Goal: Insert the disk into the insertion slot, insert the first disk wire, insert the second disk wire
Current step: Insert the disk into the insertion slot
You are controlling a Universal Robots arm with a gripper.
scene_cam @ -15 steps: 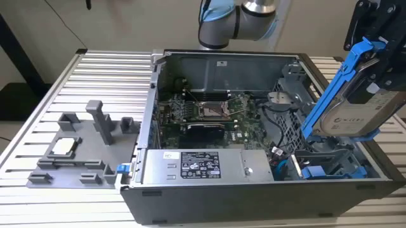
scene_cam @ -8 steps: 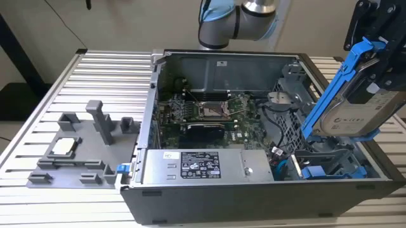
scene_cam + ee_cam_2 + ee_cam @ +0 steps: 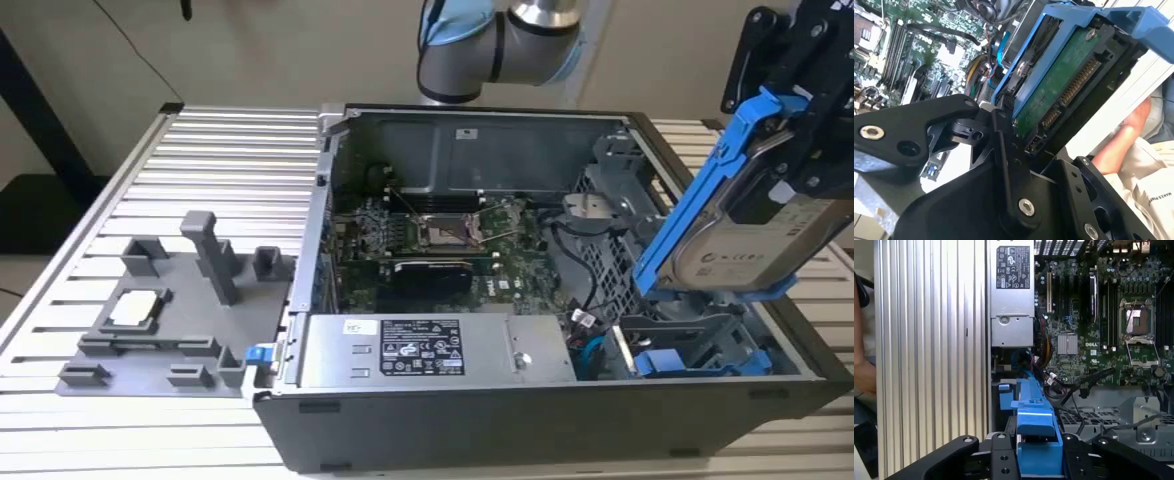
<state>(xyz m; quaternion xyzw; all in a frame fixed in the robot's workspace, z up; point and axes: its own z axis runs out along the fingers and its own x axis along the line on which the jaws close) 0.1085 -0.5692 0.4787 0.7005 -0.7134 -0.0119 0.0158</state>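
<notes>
The disk (image 3: pixel 747 255) is a silver drive in a blue carrier (image 3: pixel 1036 427), held tilted in the air above the open computer case. My gripper (image 3: pixel 790 185) is shut on it, with a black finger on either side of the carrier in the first wrist view. The second wrist view shows the disk's green circuit board and connectors (image 3: pixel 1064 90). The insertion slot (image 3: pixel 687 345), a grey metal bay with blue parts, lies just below the disk at the case's corner on the exterior view's right. Loose black and blue wires (image 3: pixel 583 325) lie beside the bay, also seen as wires (image 3: pixel 1054 382).
The case holds a motherboard (image 3: pixel 441 235) and a grey power supply (image 3: pixel 414 350). A grey fixture tray (image 3: pixel 160 320) with upright posts sits on the ribbed table at the exterior view's left. A person's arm (image 3: pixel 1124 140) is close to the table edge.
</notes>
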